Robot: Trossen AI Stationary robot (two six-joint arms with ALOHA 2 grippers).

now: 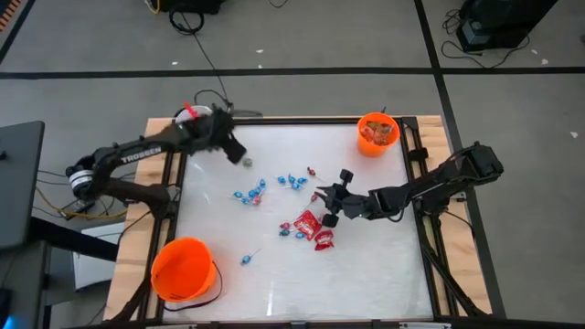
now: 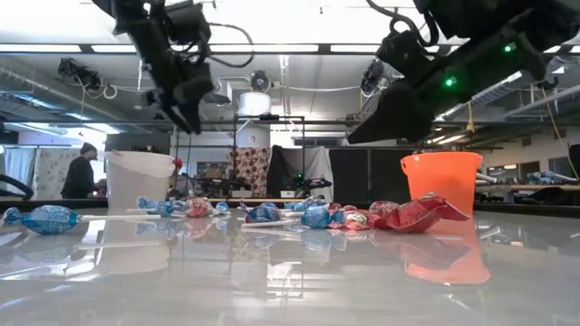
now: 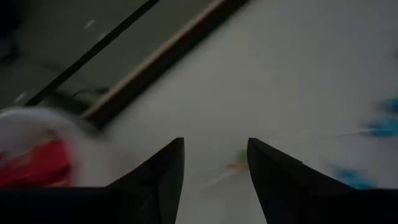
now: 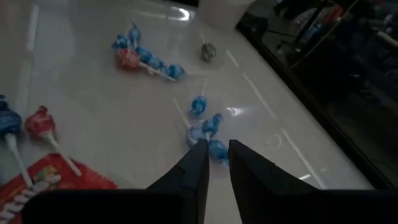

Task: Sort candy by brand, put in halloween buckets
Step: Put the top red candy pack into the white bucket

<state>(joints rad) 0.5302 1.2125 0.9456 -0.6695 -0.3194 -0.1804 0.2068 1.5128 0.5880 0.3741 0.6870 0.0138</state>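
Observation:
Candy lies mid-table: blue-wrapped pieces (image 1: 251, 194) (image 4: 149, 59), red packets (image 1: 311, 225) and a lone blue one on a stick (image 1: 247, 259). A green piece on a stick (image 3: 239, 162) lies on the table below my open left gripper (image 3: 214, 142) (image 1: 238, 152), beside the white bucket (image 3: 31, 155), which has red packets inside. My right gripper (image 4: 217, 154) (image 1: 320, 195) is above the blue pieces, its fingers nearly together with nothing between the tips. The small orange bucket (image 1: 377, 133) stands at the far right corner, the larger orange bucket (image 1: 183, 270) near left. My right gripper has the blue candy's wrapped head (image 4: 218, 151) beyond its two fingertips, coming at it slanting down from the table's right side. The fingers are well above the piece. The piece lies on the table.
The table's wooden frame (image 1: 146, 210) runs along its left edge. In the low view a person (image 2: 82, 172) stands in the room beyond the table. The bare white surface stretches along the near side and between the white bucket and the small orange one.

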